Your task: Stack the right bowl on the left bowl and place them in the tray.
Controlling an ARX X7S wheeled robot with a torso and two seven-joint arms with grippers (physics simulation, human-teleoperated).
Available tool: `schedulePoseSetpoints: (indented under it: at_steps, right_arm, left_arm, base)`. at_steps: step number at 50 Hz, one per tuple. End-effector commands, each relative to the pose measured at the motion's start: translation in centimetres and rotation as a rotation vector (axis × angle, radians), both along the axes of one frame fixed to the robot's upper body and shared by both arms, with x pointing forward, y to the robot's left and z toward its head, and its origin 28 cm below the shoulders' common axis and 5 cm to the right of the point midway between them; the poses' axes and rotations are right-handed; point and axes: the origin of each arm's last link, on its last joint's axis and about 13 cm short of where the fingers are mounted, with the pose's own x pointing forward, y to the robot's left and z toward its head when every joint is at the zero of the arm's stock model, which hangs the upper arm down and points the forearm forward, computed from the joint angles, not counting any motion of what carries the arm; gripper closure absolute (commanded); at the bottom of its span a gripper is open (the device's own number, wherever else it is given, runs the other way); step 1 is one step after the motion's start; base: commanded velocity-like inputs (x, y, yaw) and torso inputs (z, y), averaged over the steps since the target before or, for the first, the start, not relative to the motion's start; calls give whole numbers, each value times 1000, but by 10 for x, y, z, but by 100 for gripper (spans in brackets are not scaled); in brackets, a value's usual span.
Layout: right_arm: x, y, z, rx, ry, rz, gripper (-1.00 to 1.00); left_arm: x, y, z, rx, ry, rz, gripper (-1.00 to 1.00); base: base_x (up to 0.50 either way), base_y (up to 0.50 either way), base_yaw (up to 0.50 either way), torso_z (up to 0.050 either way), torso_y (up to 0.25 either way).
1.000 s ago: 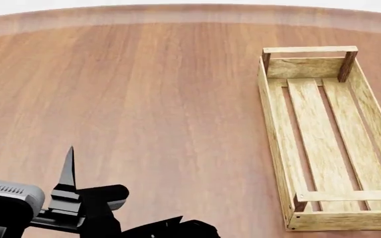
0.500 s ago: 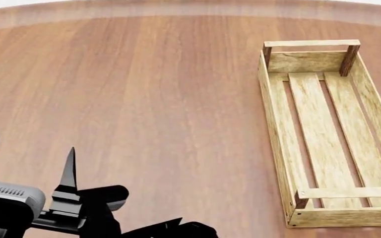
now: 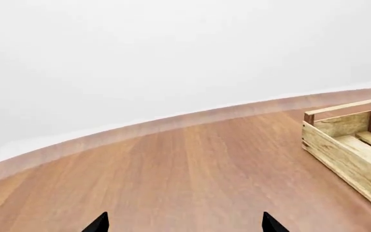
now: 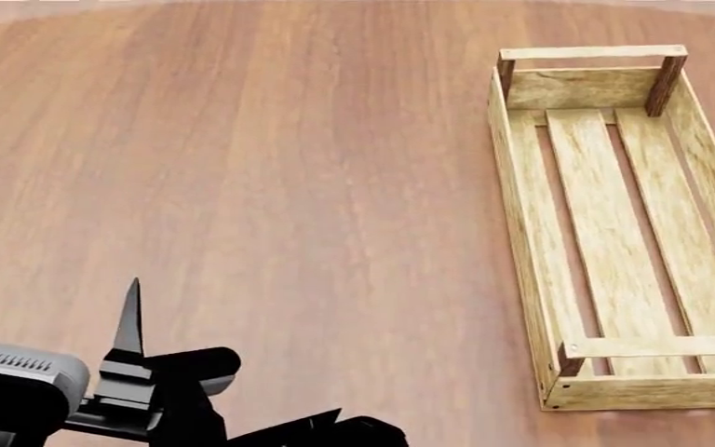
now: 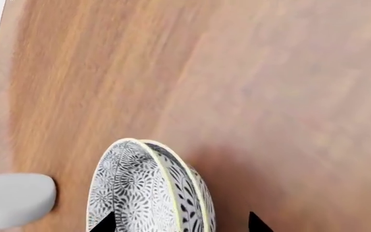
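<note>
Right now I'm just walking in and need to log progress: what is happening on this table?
A two-armed robot is working at a brown wooden table. The long pale wooden slatted tray holds nothing. The right wrist view shows two black-and-white floral patterned bowls, nested together, between the right gripper fingertips; whether they are gripped is unclear. The left gripper hangs open, holding nothing. The bowls seem stacked; the tray placement remains.

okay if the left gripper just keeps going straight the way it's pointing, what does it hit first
Probably nothing. The left gripper is open and points out over bare table; in its wrist view only wood lies between the fingertips. The tray sits off to one side of that line.
</note>
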Motion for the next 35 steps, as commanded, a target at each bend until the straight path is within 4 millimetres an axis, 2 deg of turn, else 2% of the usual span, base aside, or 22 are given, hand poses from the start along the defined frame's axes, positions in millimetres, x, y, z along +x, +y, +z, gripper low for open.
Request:
schedulePoseSetpoints:
  at_steps: [1, 9, 10, 35]
  right_arm:
    - [-2, 6, 2, 26, -12, 59, -100]
    - [-3, 6, 0, 23, -24, 74, -100]
    - [-3, 7, -1, 21, -43, 67, 100]
    - [-4, 8, 0, 25, -49, 65, 100]
  left_arm:
    - [3, 1, -1, 3, -13, 10, -100]
    - [1, 1, -1, -4, -10, -9, -100]
    - [1, 0, -1, -36, -19, -30, -100]
    - [1, 3, -1, -31, -22, -14, -100]
  base:
    - [0, 0, 0, 0, -250]
    - [0, 0, 0, 0, -247]
    - [0, 0, 0, 0, 0]
    - [0, 0, 0, 0, 0]
